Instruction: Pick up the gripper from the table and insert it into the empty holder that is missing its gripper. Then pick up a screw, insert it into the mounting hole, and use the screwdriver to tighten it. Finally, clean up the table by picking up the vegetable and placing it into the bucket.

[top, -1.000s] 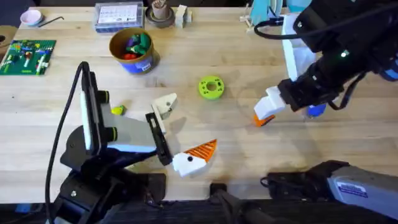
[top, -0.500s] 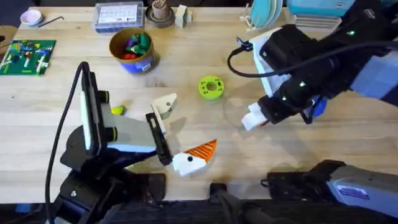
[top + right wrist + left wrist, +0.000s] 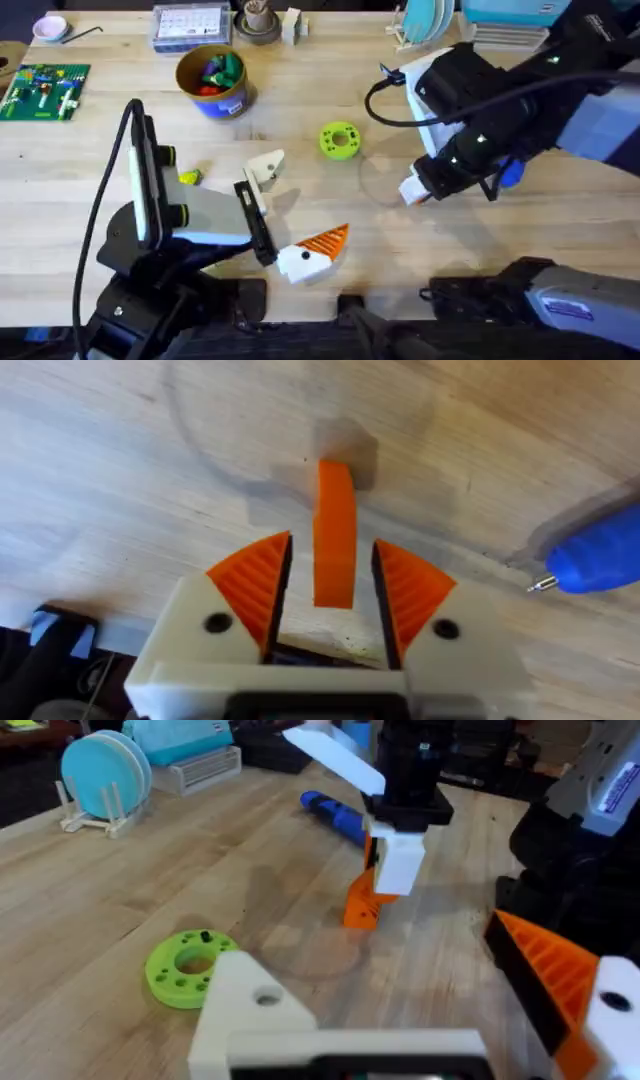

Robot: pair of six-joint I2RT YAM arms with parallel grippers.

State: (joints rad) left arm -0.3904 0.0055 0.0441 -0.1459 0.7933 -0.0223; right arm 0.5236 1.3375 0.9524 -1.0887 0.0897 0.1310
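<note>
My right gripper (image 3: 418, 190) is open around the gripper (image 3: 335, 535), a small orange ribbed wedge that stands on the wood between its orange pads (image 3: 255, 585). My left gripper (image 3: 290, 210) stands open to its left. One of its fingers is the holder (image 3: 265, 168), plain white with a mounting hole (image 3: 265, 999). The other finger carries an orange wedge (image 3: 325, 242). The blue screwdriver (image 3: 510, 176) lies partly under the right arm. The yellow-green vegetable (image 3: 188, 177) lies partly hidden beneath the left gripper. The bucket (image 3: 212, 80) stands at the back. The screw is out of view.
A green ring-shaped disc (image 3: 340, 140) lies between the two grippers, toward the back. Along the far edge are a green brick board (image 3: 45, 90), a clear parts box (image 3: 190, 25), a wooden cup (image 3: 258, 20) and a plate rack (image 3: 425, 20).
The right gripper has moved left to the orange wedge, then nearly stopped. The left arm has not moved.
</note>
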